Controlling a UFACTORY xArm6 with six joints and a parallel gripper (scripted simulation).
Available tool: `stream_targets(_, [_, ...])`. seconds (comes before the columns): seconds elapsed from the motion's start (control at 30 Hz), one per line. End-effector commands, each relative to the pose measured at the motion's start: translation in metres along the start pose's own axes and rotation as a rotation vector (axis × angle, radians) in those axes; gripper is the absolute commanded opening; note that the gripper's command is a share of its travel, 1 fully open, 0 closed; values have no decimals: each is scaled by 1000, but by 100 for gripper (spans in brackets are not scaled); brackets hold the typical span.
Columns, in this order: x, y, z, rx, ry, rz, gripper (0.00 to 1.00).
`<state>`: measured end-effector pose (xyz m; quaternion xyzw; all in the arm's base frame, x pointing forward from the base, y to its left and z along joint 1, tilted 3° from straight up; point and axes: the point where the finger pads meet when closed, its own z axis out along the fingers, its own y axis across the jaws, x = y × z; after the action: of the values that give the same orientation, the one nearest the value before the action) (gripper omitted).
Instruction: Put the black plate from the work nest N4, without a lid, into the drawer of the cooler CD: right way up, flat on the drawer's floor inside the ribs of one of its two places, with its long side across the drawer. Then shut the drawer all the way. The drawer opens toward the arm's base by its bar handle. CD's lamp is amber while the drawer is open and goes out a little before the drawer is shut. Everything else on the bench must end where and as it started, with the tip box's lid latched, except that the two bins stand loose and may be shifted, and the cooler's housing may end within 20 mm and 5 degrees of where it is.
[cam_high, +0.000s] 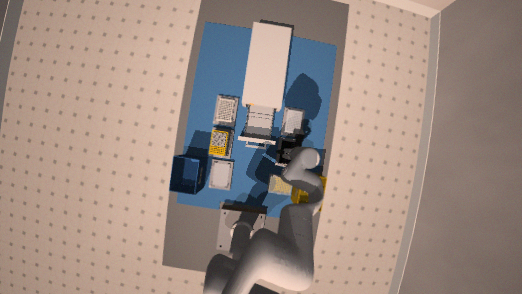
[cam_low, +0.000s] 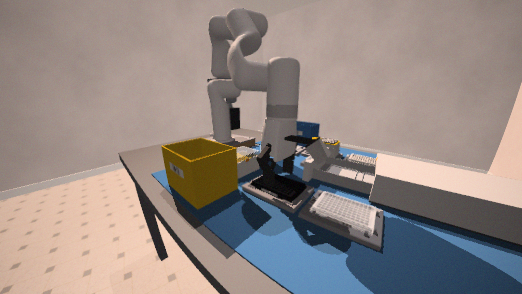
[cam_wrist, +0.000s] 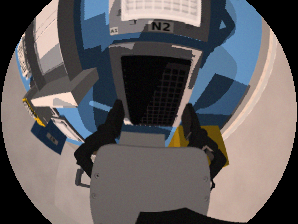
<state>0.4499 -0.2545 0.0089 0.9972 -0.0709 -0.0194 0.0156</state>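
The black plate (cam_low: 278, 186) lies flat and without a lid in its grey nest on the blue mat, between the yellow bin and the white plate. It also shows in the wrist view (cam_wrist: 154, 90) and partly under the arm from above (cam_high: 286, 149). My gripper (cam_low: 276, 162) is open and points down over the plate's near end. In the wrist view my fingers stand on either side of that end, and nothing is between them. The cooler CD (cam_high: 266, 62) is a long white box. Its drawer (cam_high: 260, 124) (cam_low: 345, 175) stands open toward the arm's base and shows a ribbed floor.
A white well plate (cam_low: 345, 210) sits in the nest marked N2, just beyond the black plate. The yellow bin (cam_low: 200, 170) stands close on the bench-edge side. A blue bin (cam_high: 186, 174) and three more nests (cam_high: 220, 141) lie on the other side of the drawer.
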Motion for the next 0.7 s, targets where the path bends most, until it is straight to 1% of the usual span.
stream_targets(0.0, [2,1,1,-2,5,0,100])
stream_targets(0.67, [2,1,13,-2,5,0,100])
